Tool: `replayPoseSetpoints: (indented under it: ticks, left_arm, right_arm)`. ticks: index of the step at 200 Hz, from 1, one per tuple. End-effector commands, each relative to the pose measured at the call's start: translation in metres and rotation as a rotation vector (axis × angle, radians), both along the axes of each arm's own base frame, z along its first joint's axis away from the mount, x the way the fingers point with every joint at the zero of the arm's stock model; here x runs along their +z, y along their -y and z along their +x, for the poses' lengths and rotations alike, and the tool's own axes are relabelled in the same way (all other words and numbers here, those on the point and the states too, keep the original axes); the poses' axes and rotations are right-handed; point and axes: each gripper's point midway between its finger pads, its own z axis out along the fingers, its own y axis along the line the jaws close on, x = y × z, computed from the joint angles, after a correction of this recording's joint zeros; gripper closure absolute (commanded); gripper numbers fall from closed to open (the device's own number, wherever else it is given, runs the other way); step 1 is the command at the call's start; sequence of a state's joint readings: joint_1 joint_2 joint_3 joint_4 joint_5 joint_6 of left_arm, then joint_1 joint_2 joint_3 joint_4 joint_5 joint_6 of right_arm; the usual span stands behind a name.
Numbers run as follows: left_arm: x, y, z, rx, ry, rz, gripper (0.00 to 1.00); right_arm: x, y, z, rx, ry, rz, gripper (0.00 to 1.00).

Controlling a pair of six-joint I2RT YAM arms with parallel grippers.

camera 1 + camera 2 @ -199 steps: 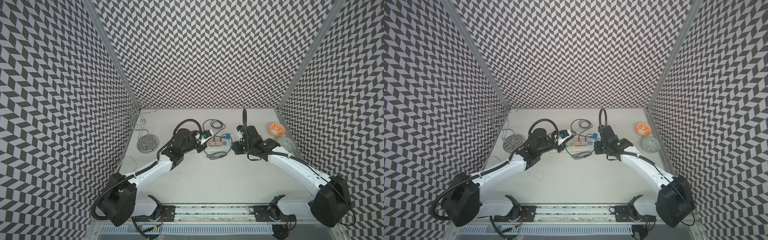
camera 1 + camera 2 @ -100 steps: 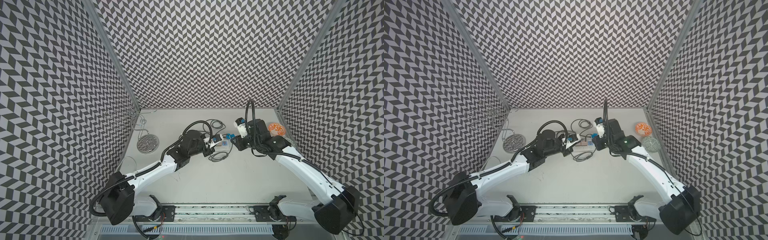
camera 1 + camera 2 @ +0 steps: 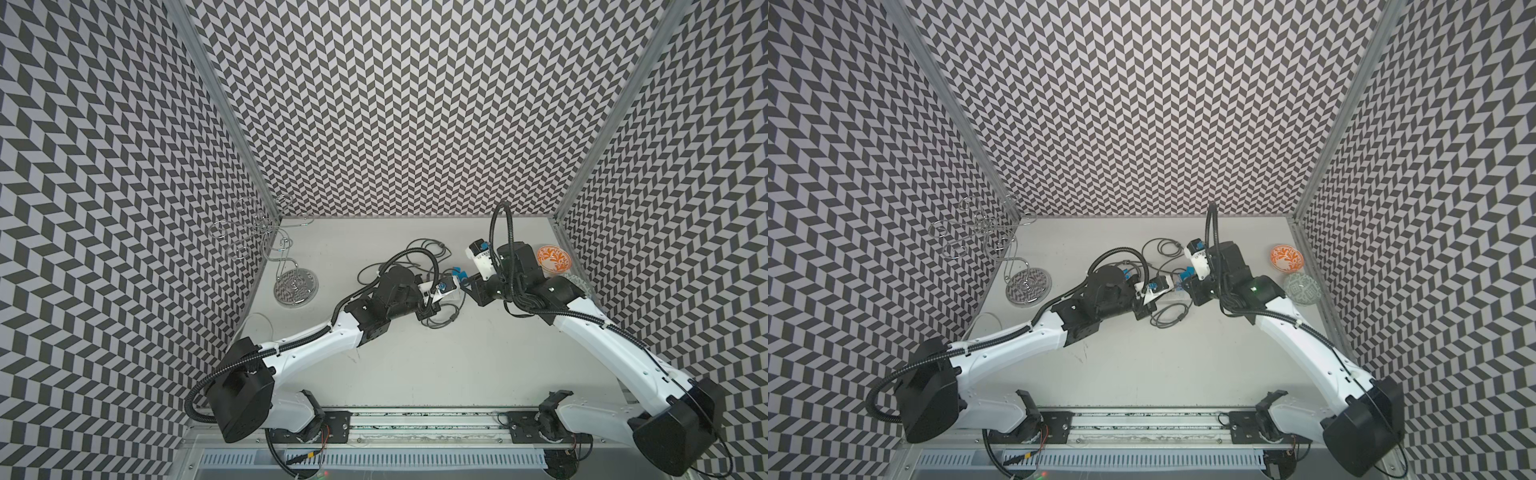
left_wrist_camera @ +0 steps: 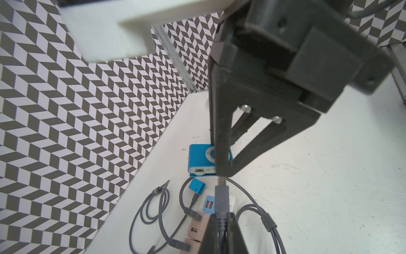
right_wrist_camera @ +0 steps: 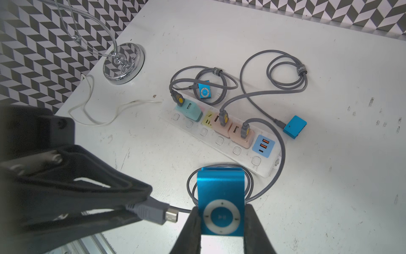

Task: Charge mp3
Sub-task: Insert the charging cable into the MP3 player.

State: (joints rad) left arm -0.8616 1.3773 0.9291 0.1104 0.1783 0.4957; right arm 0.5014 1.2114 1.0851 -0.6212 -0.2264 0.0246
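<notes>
The right tool (image 5: pixel 222 212) clamps the mp3 player (image 5: pixel 220 189) by its narrow edges; it looks light, rigid, slick. The left tool (image 5: pixel 140 206) pinches the cable plug (image 5: pixel 163 215) behind its stiff tip, just beside the player.

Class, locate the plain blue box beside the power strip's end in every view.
Top view: blue box, slightly right of and below centre.
Top view: likewise.
Left wrist: beside the held plug.
Right wrist: off the strip's end.
Landmark: the strip's blue USB panel, both wrist views.
</notes>
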Motion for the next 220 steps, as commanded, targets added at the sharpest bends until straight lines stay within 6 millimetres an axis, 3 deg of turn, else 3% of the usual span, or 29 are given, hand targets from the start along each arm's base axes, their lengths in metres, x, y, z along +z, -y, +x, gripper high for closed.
replayPoseSetpoints:
  ticks: [1, 55, 220]
  left_arm:
    - [0.017, 0.005, 0.006, 0.028, 0.028, -0.032, 1.0]
    - [0.01, 0.007, 0.011, 0.055, 0.012, -0.016, 1.0]
    - [0.018, 0.017, 0.017, 0.11, 0.103, -0.019, 1.0]
  right_arm:
    - [0.019, -0.004, -0.002, 0.039, 0.075, 0.041, 0.8]
    - [0.019, -0.004, -0.004, 0.042, 0.077, 0.044, 0.8]
    - [0.012, -0.011, -0.01, 0.081, 0.047, 0.058, 0.81]
